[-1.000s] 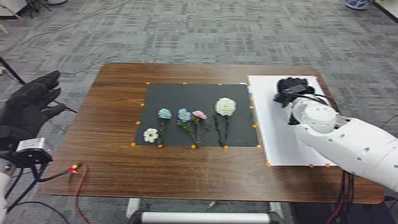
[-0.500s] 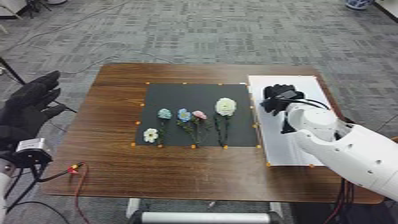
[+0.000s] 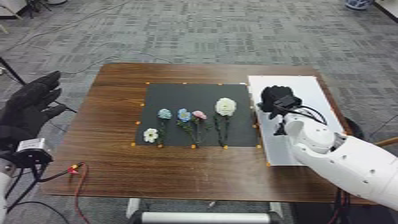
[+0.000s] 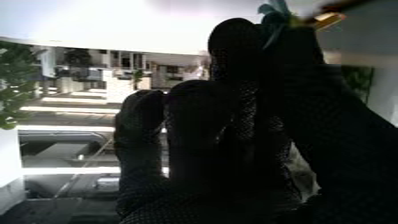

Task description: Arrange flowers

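Reference relation: the mat (image 3: 195, 92) lies to the left of my right hand (image 3: 278, 97). The hand is over the white board (image 3: 281, 156), at the right of the head view, near the mat's right edge. It is the nearer hand; my left hand (image 3: 32, 102) is at the left edge of the frame, off the desk (image 3: 178, 175), its fingers loosely spread.

Task items: five flowers lie on the mat. From left to right these are the small white flower (image 3: 150, 135), teal flower (image 3: 164, 114), blue flower (image 3: 184, 115), pink flower (image 3: 199, 115) and large white flower (image 3: 226, 106). The long axis of the row's stemmed flowers runs roughly up and down the frame, heads toward the top, stems toward the bottom edge of the mat.

Right hand state: in the right wrist view, thumb and finger are pinched together on a narrow blue-green piece (image 4: 275, 12). I take it for part of a flower; I cannot tell which part, nor how its stem points.

Next move, as I judge it: carry the piece left to the mat and align its stem with the others before release. Caution: a low approach could brush the large white flower, nearest on that side.
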### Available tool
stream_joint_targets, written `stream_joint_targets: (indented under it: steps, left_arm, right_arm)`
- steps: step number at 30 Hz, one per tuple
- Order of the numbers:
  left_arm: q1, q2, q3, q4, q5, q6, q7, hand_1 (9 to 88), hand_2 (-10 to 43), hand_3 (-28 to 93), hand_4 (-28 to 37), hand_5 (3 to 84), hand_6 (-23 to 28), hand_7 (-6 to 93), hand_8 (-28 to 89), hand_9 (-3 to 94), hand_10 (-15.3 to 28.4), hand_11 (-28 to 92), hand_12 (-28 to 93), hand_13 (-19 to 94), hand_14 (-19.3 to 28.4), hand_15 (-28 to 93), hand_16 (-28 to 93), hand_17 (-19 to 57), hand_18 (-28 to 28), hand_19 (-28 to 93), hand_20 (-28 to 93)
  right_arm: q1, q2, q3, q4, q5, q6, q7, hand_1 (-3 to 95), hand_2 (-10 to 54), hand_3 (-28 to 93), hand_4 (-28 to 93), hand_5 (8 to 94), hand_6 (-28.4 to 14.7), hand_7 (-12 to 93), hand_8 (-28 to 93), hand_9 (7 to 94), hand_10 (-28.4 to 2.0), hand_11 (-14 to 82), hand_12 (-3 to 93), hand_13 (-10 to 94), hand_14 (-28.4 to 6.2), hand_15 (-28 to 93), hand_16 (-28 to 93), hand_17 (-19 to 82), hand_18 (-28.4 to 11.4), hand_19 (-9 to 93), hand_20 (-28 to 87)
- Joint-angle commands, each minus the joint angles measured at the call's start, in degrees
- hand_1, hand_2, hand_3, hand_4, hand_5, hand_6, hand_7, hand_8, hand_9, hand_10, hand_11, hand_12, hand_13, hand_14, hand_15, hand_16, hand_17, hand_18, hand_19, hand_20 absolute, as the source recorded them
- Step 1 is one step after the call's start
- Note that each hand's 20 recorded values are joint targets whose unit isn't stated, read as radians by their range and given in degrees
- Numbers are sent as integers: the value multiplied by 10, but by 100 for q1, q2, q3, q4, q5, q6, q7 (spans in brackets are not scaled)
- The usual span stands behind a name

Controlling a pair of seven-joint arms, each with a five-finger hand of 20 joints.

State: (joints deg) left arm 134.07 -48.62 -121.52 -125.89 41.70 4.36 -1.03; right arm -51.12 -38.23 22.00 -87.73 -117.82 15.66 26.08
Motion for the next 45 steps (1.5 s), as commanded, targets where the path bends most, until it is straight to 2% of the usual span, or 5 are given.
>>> stream_joint_targets:
  steps: [1, 26, 33, 39, 45]
  left_arm:
    - [49, -19, -33, -7, -15, -24, -24, 231, -38, 683, -283, 194, 18, 181, -97, 106, 72, 100, 177, 4, 88, 248, -10, -186, 178, 336, 85]
    - [7, -63, -59, -28, -9, 23, -40, 230, -38, 685, -283, 195, 18, 182, -98, 106, 73, 101, 178, 4, 88, 248, -11, -186, 178, 337, 85]
    - [80, -66, -114, -52, -30, 33, -2, 231, -38, 684, -283, 195, 18, 181, -97, 105, 73, 99, 177, 4, 88, 248, -11, -186, 178, 336, 85]
    - [100, -59, -166, -93, -35, 22, 53, 231, -38, 684, -283, 195, 17, 181, -97, 106, 73, 98, 178, 4, 88, 248, -11, -186, 178, 336, 85]
    - [171, -201, -192, -262, 37, 5, 174, 231, -38, 684, -283, 194, 18, 181, -97, 106, 73, 96, 178, 4, 88, 249, -11, -186, 179, 337, 85]
  right_arm:
    - [-617, 232, 508, -788, -42, -31, -426, 467, -95, 832, -283, 708, 43, 539, -2, 848, -34, 246, 530, 756, -20, 680, 341, 315, -195, 836, 544]
    - [-1113, -82, 674, -1086, -972, -360, -684, 454, -95, 839, -283, 678, 49, 549, 9, 834, -35, 239, 537, 743, -24, 683, 358, 308, -194, 834, 548]
    - [-1474, 98, 1171, -1244, -1067, -698, -883, 361, -95, 840, -283, 576, 38, 516, -7, 704, -56, 313, 437, 662, -45, 709, 328, 264, -200, 804, 566]
    - [-2175, 369, 1993, -1736, -801, -783, -827, 234, -95, 891, -283, 479, 6, 451, -197, 546, -105, 429, 294, 601, -68, 725, 326, 234, -211, 790, 575]
    - [-4598, -39, 5207, -2365, 1804, -467, -1679, 155, -95, 888, -283, 345, -47, 356, -151, 393, -130, 339, 270, 471, -94, 625, 225, 164, -210, 689, 516]
